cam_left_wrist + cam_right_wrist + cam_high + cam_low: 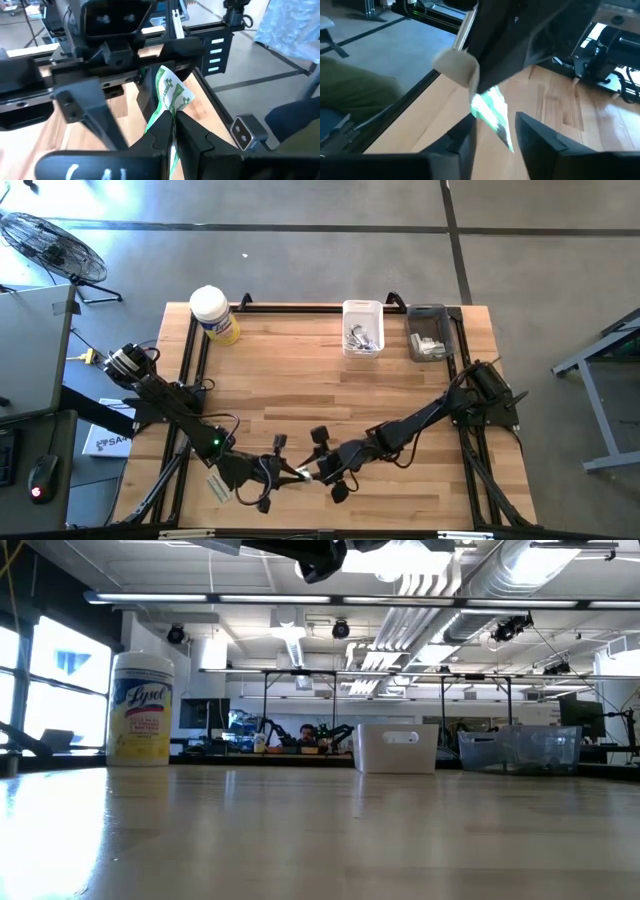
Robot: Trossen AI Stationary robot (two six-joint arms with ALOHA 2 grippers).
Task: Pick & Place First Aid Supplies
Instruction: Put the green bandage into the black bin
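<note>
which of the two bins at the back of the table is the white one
The white bin, nearer the yellow tub; the other bin, by the right edge, is clear grey.

A robotics lab, we reckon.
Behind the wooden table (320, 830) we see workbenches, more robot arms (335, 732), and exposed ceiling ducts (440, 590).

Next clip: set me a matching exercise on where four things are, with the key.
Things:
1. yellow tub
2. white bin
3. green-and-white packet
4. right claw

Places:
A. pinched in the shut left claw
B. far edge of the table, beside a clear bin
C. far left corner
D. open around the packet's free end

Pairs: 1-C, 2-B, 3-A, 4-D
</note>
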